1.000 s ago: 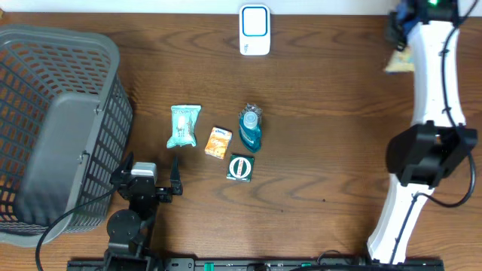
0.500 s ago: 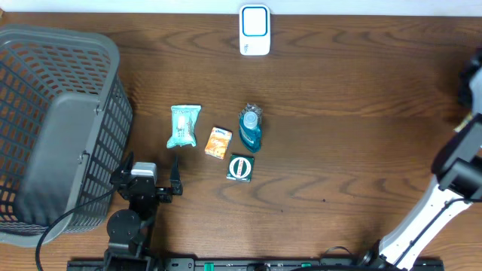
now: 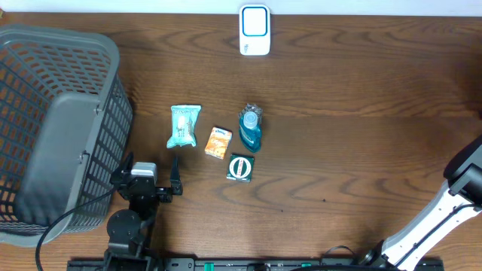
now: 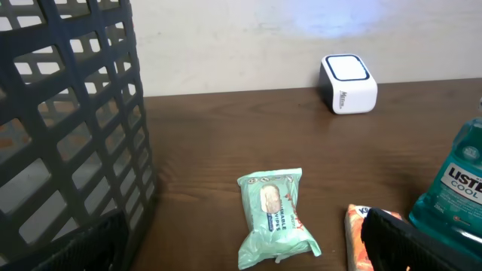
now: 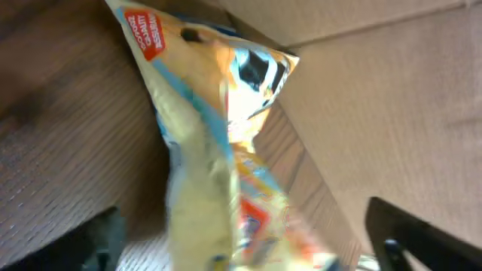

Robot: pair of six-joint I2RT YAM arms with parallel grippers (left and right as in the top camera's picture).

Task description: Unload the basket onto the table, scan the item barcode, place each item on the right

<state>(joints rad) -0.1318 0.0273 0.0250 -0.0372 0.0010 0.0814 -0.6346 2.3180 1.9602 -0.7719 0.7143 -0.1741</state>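
Left tool (image 4: 245, 233) stood released near the grey plastic lattice basket (image 4: 68, 113); right tool (image 5: 245, 222) gaped, unclenched, either side of a crinkled yellow packet (image 5: 199, 150).

We see open table (image 3: 361, 135) right of the bottle (image 3: 251, 128). The basket (image 3: 60, 113) walls off the left; the scanner (image 3: 254, 30) stands alone at the far edge.

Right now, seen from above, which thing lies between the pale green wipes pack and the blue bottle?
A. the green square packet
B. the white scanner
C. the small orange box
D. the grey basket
C: in the overhead view the small orange box sits between the wipes pack and the blue bottle, while the green packet lies below them and the scanner stands far off at the top edge.
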